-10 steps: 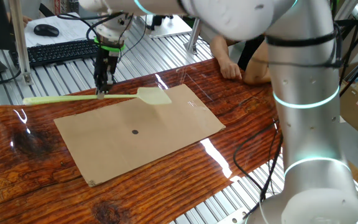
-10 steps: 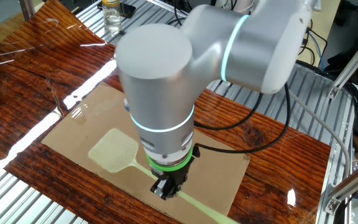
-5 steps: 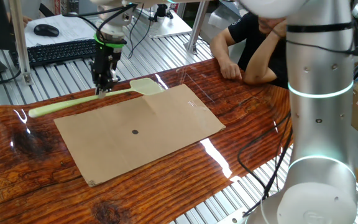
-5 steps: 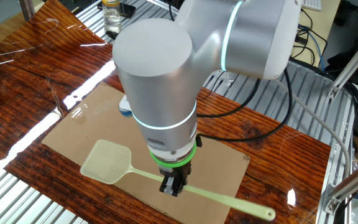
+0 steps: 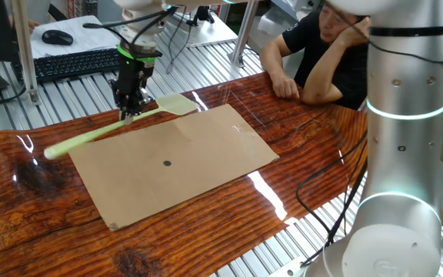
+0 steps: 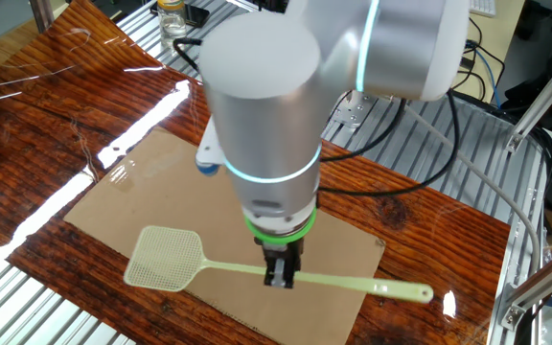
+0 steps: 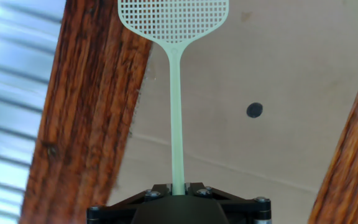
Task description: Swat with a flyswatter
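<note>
My gripper (image 5: 130,114) is shut on the thin handle of the pale yellow-green flyswatter (image 5: 98,132) and holds it above the table. Its mesh head (image 5: 177,103) hangs over the far edge of the cardboard sheet (image 5: 175,158), and the handle end points left. In the other fixed view the gripper (image 6: 278,277) grips the handle (image 6: 353,283) near its middle, with the mesh head (image 6: 166,259) to the left. In the hand view the handle (image 7: 176,124) runs straight up from the gripper (image 7: 178,188) to the head (image 7: 173,18). A small black dot (image 7: 254,110) marks the cardboard.
The cardboard lies on a glossy wooden tabletop (image 5: 298,138). A person (image 5: 321,54) leans on the table's far right edge. A keyboard (image 5: 75,65) and mouse (image 5: 57,37) sit behind on the left. A bottle (image 6: 172,21) stands at the far end in the other fixed view.
The gripper has turned the flyswatter: the mesh head has moved towards the cardboard's far edge and the handle end has swung down and out.
</note>
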Controlling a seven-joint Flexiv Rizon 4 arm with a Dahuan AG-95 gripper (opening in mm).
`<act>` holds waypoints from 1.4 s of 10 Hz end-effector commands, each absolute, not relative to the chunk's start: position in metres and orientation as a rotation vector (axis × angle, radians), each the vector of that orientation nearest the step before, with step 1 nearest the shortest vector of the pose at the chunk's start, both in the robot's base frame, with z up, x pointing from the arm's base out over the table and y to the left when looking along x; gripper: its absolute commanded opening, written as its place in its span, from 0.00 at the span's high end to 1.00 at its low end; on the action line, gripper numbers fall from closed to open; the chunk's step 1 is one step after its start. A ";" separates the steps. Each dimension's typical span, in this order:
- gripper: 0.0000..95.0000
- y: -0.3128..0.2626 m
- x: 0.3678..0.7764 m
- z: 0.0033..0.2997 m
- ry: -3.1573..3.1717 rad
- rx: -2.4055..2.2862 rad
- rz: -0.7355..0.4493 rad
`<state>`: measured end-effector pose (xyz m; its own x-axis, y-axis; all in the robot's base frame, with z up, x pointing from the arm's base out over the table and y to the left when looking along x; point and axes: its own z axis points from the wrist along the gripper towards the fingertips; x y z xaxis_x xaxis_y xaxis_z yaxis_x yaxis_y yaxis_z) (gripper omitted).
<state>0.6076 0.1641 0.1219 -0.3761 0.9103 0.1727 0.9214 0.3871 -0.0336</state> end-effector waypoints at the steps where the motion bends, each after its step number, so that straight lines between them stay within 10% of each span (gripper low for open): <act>1: 1.00 0.170 0.585 0.120 -2.597 -1.493 -0.088; 14: 1.00 0.168 0.500 0.125 -2.786 -1.118 -0.119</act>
<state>0.4994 0.1679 0.1243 -0.7135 0.6834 0.1546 0.6940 0.7197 0.0216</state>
